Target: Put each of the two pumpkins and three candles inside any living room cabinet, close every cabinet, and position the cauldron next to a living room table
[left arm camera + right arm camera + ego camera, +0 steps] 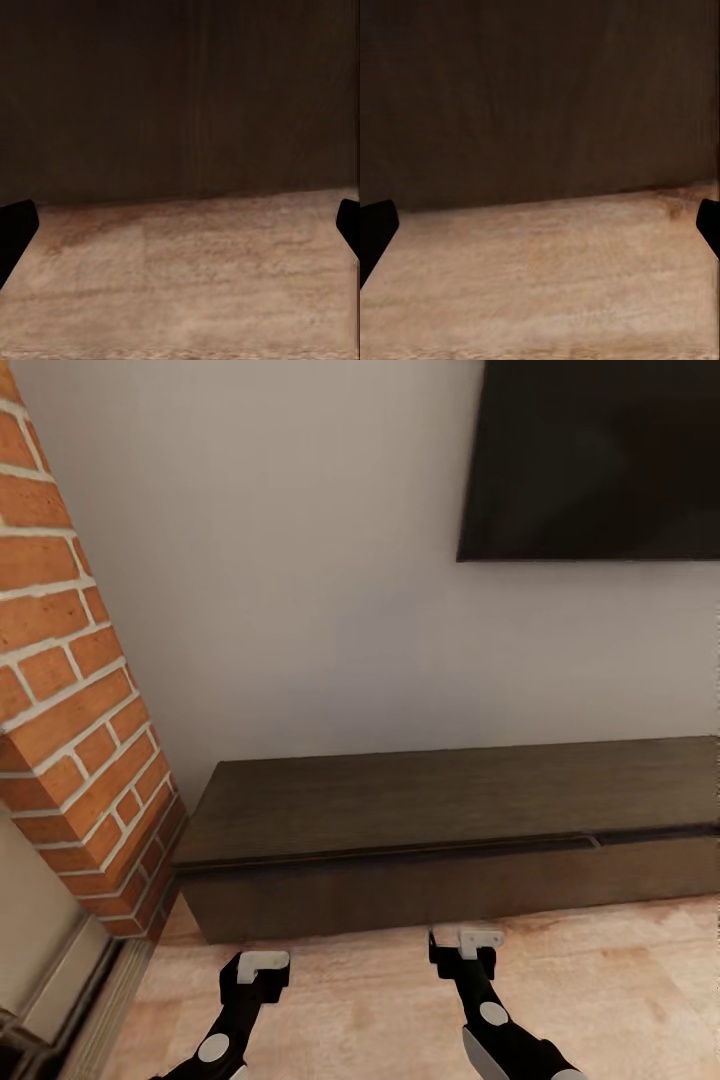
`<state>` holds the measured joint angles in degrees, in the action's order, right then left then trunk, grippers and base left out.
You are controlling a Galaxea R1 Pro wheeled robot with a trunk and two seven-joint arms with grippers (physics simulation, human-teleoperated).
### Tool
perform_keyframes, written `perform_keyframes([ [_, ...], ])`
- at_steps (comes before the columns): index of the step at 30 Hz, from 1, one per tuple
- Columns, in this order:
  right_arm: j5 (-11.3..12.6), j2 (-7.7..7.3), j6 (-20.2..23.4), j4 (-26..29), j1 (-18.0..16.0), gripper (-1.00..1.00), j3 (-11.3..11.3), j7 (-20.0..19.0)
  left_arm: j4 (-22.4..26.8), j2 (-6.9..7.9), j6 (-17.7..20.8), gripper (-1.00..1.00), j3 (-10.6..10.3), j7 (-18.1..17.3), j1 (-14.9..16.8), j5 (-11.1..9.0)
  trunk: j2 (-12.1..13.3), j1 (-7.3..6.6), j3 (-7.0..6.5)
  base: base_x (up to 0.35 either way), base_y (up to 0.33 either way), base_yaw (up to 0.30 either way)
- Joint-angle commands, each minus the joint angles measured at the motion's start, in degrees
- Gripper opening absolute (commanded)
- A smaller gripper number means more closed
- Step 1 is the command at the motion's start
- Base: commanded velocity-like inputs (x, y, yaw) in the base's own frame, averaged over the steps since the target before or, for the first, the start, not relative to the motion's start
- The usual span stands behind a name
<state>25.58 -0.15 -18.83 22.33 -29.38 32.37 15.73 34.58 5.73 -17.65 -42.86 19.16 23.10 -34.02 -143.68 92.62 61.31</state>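
Observation:
The long, low dark brown cabinet (440, 840) runs along the white wall, its drawer fronts flush and shut. My left gripper (262, 963) hovers low over the plank floor just in front of the cabinet's left end, open and empty. My right gripper (468, 940) hangs close to the cabinet front, also open with nothing between its fingers. Both wrist views face the dark cabinet front (180, 97) (540, 97) above the light wood floor, with black fingertips (15, 232) (375, 232) at the picture edges. Pumpkins, candles, cauldron and table are out of view.
A red brick chimney (70, 700) rises at the left, reaching the floor beside the cabinet's left end. A black TV (590, 460) hangs on the wall above the cabinet's right part. Light wood plank floor (380, 1010) lies under both arms.

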Motion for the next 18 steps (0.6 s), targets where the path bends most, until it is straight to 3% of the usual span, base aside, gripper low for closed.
perform_keyframes([
  [1, 0.43, -0.03, -0.24, -0.03, -0.06, 1.00, 0.46, 0.36, 0.05, 0.07, -0.24, 1.00, -0.48, 0.44, 0.06, -0.43, -0.02, -0.05, 0.05, -0.322, 0.000, 0.000],
  [7, 0.49, -0.01, -0.24, -0.01, -0.06, 1.00, 0.42, 0.36, 0.11, 0.07, -0.20, 1.00, -0.51, 0.44, 0.09, -0.43, -0.02, -0.05, 0.05, -0.285, 0.000, 0.000],
  [13, 0.47, -0.31, -0.16, 0.75, -0.06, 1.00, 0.20, 0.58, 3.18, 0.40, 0.76, 1.00, -0.43, 0.35, 0.07, -0.45, -0.02, -0.05, 0.05, -0.082, 0.000, 0.000],
  [16, 0.52, -0.46, 0.22, 2.64, -0.06, 1.00, -0.09, 0.69, 10.80, 0.69, 5.69, 1.00, -0.23, 0.73, 0.02, -0.69, -0.02, -0.05, 0.05, -0.017, 0.000, 0.000],
  [17, 0.55, -0.53, 1.00, 4.62, 0.07, 1.00, -0.60, 0.73, 16.06, 1.00, 11.06, 1.00, -0.06, 0.94, -0.08, -0.94, -0.02, -0.05, 0.05, -0.008, 0.000, 0.000],
  [18, 0.56, -0.53, 1.80, 5.68, 0.20, 1.00, -0.82, 0.76, 18.31, 1.24, 13.84, 1.00, 0.00, 1.02, -0.27, -1.03, -0.02, -0.05, 0.05, -0.007, 0.000, 0.000],
])
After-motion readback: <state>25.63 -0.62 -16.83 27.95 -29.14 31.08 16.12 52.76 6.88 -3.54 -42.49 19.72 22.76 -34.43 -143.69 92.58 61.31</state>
